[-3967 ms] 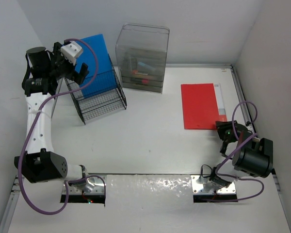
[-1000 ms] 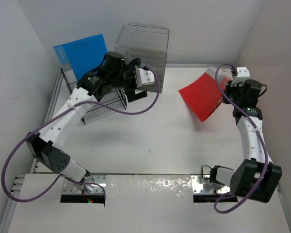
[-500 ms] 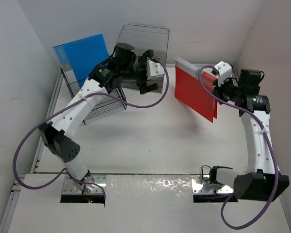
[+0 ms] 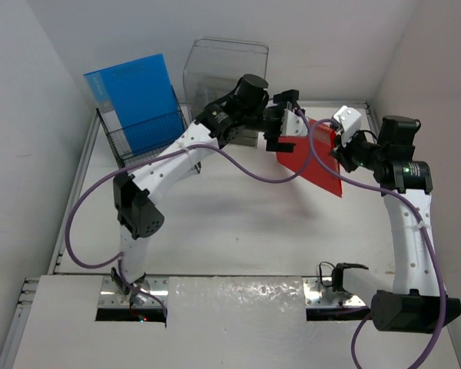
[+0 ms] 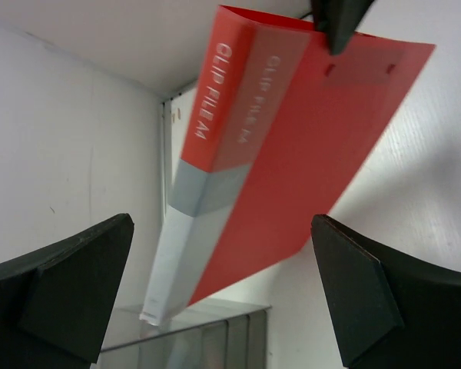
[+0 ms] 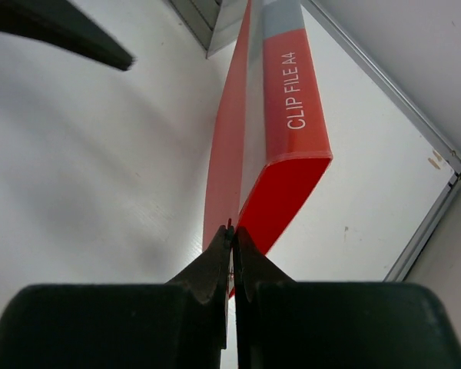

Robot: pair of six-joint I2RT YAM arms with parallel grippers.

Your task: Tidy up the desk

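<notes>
Desk (image 4: pixel 230 223): white top lay under both arms, with grey rails along its edges.
Red clip file (image 4: pixel 311 157): was off the desk, tilted in the air above the far right part, spine uppermost in the right wrist view.
Right gripper (image 6: pixel 230 231): jaws were fully closed, pinching one thin edge of the file's cover near the punch holes.
Left gripper (image 4: pixel 280 131): was spread as wide as it goes and held nothing. In its wrist view the jaws stood to either side of the file, and I saw no contact.
Handling (my judgement): light, thin plastic with smooth faces, likely slippery. The cover should flex, and from a single edge pinch the file can swing. The spine looked stiffest, so I would take the second hold there.
Far left corner: black wire rack (image 4: pixel 150 146) held a blue folder (image 4: pixel 134 96) standing upright.
Far edge: clear drawer box (image 4: pixel 223 69) sat just behind the left gripper, so clearance there was tight.
Open room: the middle and near part of the desk looked bare, so I judged it the safest space for turning the file. Walls stood close on the left and right edges.
</notes>
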